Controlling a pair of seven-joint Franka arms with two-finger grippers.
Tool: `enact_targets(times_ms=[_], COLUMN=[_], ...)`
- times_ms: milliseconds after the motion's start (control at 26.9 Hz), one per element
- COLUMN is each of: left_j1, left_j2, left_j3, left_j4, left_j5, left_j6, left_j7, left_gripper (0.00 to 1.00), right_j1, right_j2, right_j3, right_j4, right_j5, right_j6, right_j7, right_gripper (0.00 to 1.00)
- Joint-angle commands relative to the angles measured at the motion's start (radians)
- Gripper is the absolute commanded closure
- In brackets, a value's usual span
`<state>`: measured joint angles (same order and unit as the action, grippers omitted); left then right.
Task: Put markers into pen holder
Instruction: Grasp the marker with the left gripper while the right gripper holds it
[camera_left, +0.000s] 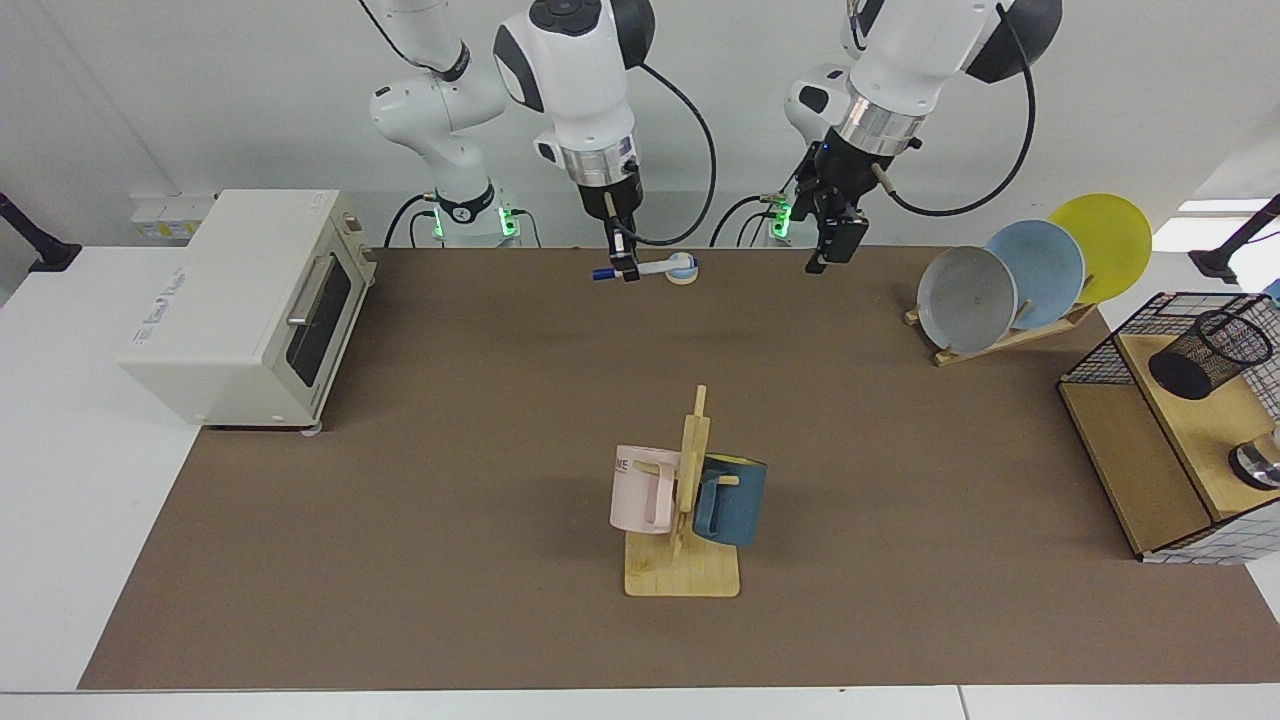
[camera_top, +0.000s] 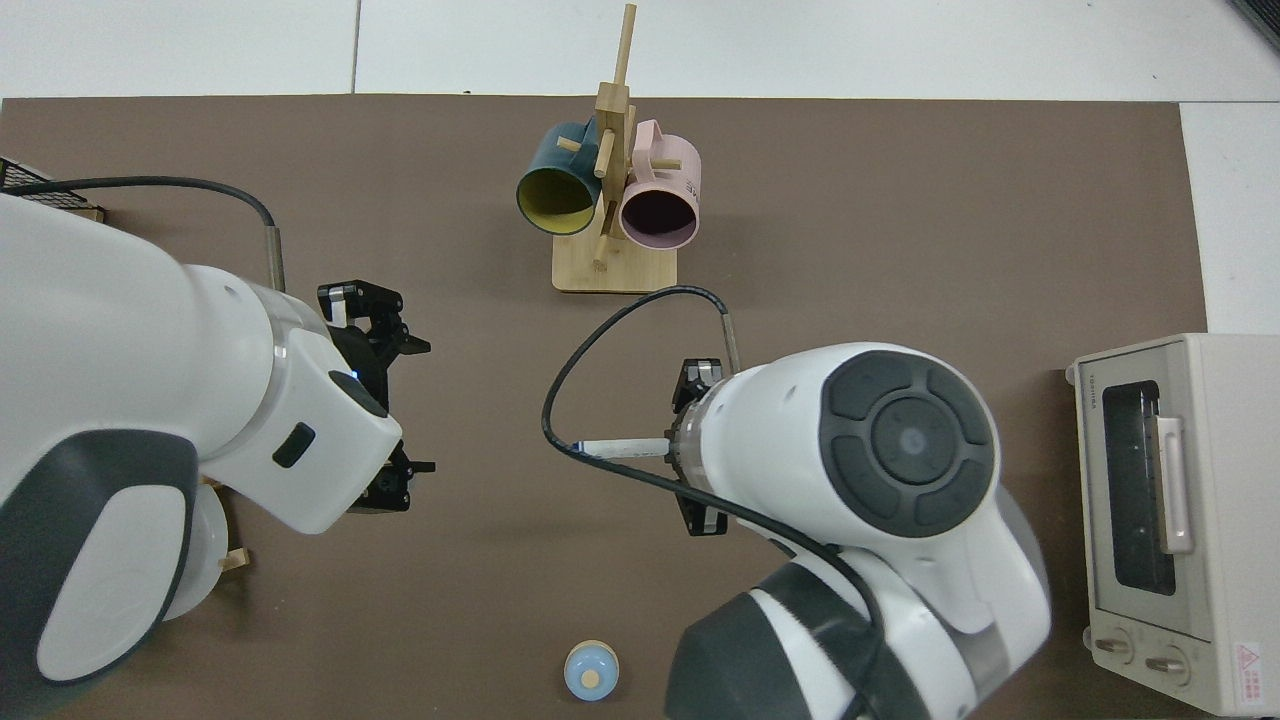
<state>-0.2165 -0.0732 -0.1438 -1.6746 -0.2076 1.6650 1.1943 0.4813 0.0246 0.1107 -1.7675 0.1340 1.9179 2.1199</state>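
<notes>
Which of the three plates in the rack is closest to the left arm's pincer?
The grey plate, at the front of the wooden rack. The light blue plate and yellow plate stand behind it, farther from the left pincer.

Matt brown table mat (camera_left: 450, 520); wooden mug rack (camera_left: 684, 570); wire-mesh pen holder (camera_left: 1210, 355).

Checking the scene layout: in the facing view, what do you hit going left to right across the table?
Toaster oven → right gripper holding the marker → mug rack → left gripper, open → plate rack → wire basket with the pen holder.
</notes>
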Motion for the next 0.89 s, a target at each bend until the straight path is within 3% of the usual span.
enact_targets(times_ms=[0, 409, 856], left_j1=[-0.038, -0.159, -0.164], left_j2=[-0.069, -0.054, -0.056], left_j3=[0.018, 0.018, 0.016], left_j4=[-0.122, -0.192, -0.215], left_j5=[-0.041, -0.042, -0.046], left_j6=[0.093, 0.193, 0.228], left_j7=[0.018, -0.125, -0.128], left_gripper=[0.04, 0.08, 0.1], right_j1=[0.049, 0.102, 0.105], right_j2=[0.072, 0.086, 0.092], right_j3=[-0.002, 0.001, 0.001], right_j4=[0.086, 0.111, 0.12], right_j5=[-0.011, -0.094, -0.109], right_j6=[0.021, 0.038, 0.036], right_j7=[0.086, 0.097, 0.08], right_gripper=[1.0, 1.0, 1.0])
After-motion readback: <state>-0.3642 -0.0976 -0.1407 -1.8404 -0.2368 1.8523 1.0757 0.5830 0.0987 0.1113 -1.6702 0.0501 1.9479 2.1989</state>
